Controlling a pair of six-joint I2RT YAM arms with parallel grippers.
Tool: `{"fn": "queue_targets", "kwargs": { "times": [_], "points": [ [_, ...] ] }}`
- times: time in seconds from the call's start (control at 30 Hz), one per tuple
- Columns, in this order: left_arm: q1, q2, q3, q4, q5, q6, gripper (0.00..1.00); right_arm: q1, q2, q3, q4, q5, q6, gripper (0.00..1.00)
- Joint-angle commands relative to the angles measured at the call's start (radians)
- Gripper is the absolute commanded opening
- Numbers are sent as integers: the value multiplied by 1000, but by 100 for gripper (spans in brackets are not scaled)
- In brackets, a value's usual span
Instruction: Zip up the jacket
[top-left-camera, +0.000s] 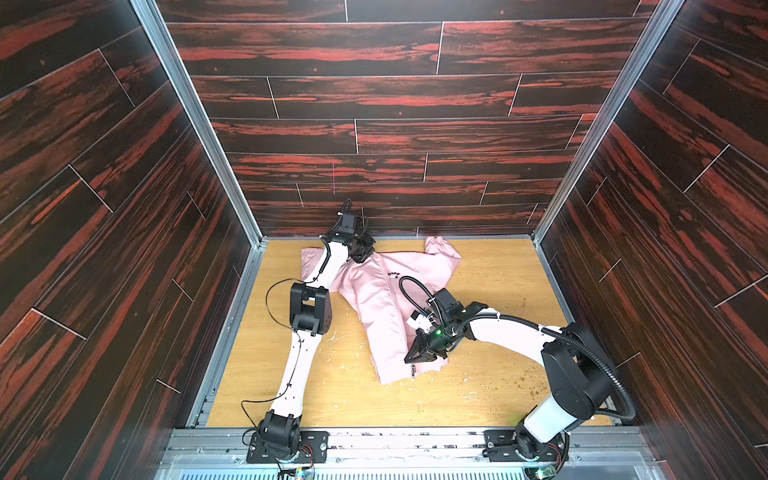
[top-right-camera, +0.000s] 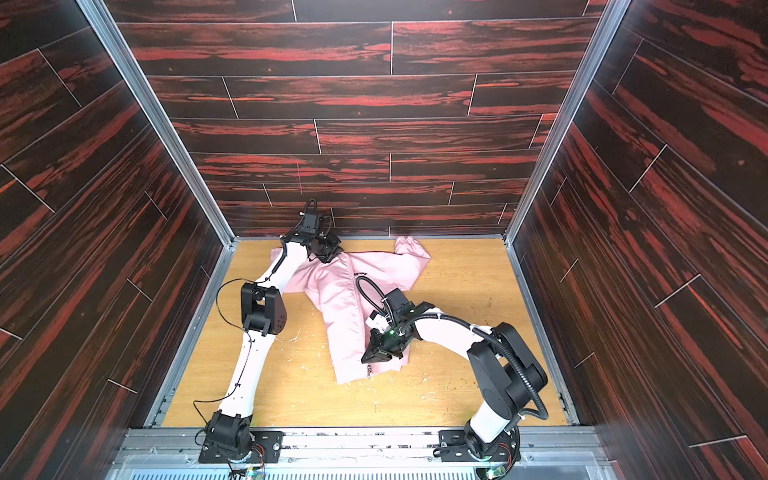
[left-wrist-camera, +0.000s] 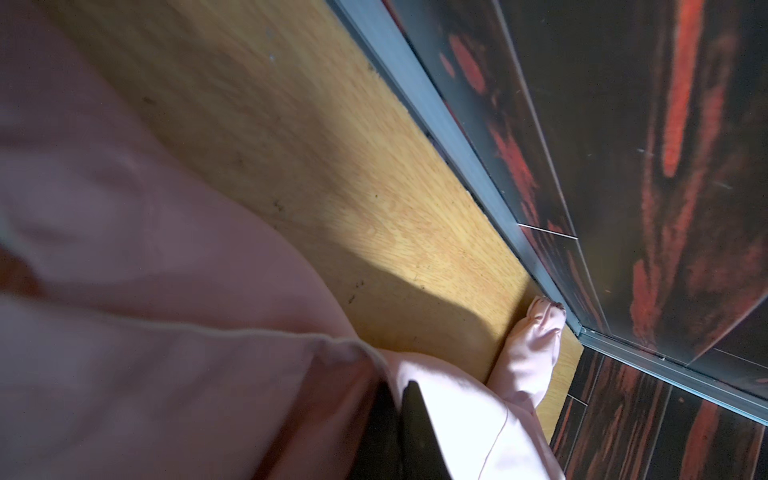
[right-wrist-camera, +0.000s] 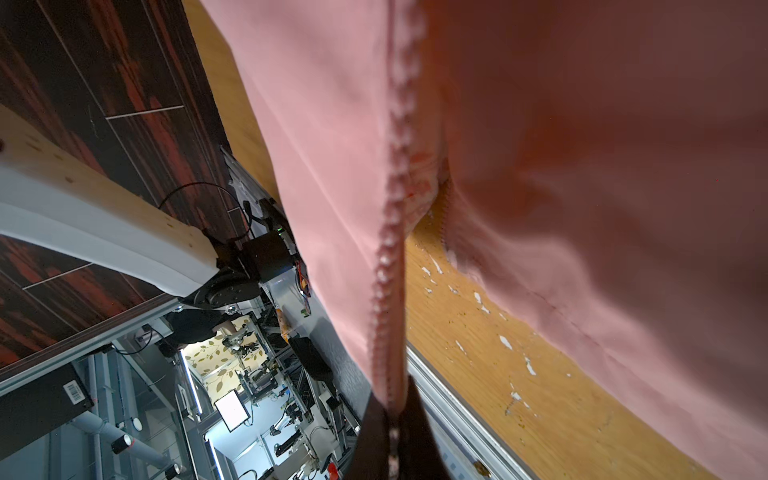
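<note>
Lying on one table (top-left-camera: 498, 274), one pink jacket (top-left-camera: 380, 299), left and right jaws each pinching it.

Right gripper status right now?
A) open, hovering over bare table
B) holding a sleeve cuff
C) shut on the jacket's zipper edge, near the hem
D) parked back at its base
C: in the right wrist view the right gripper is pinched shut on the toothed zipper edge of the jacket, and both top views place it at the hem end.
</note>
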Motion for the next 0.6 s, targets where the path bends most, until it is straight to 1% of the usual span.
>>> {"fn": "queue_targets", "kwargs": {
  "times": [0.0,0.03,0.1,0.13,0.17,0.23,0.3,0.33,0.43,0.5,0.57],
  "points": [
    [8,-24,33,49,-2,4,8,10,32,-9,-14,7,25,0],
    [8,-33,29,45,0,14,18,10,29,-2,-18,22,32,0],
    [5,-63,15,30,-10,38,39,10,27,2,-27,45,41,5],
    [6,-83,1,21,-22,50,50,10,23,2,-33,56,46,10],
    [6,-104,-14,14,-33,62,57,11,17,2,-35,69,54,15],
    [6,-143,-44,10,-48,77,64,11,1,0,-47,100,63,24],
    [5,-177,-59,-10,-64,94,71,11,-22,0,-58,128,70,37],
    [6,-194,-64,-27,-73,104,98,10,-38,-3,-65,146,74,43],
    [5,-246,-84,-78,-100,133,99,11,-102,-3,-88,203,77,54],
    [6,-292,-114,-110,-117,154,99,10,-149,0,-112,252,74,59],
    [6,-361,-179,-123,-133,171,100,9,-193,13,-150,308,65,63]
  ]
}}
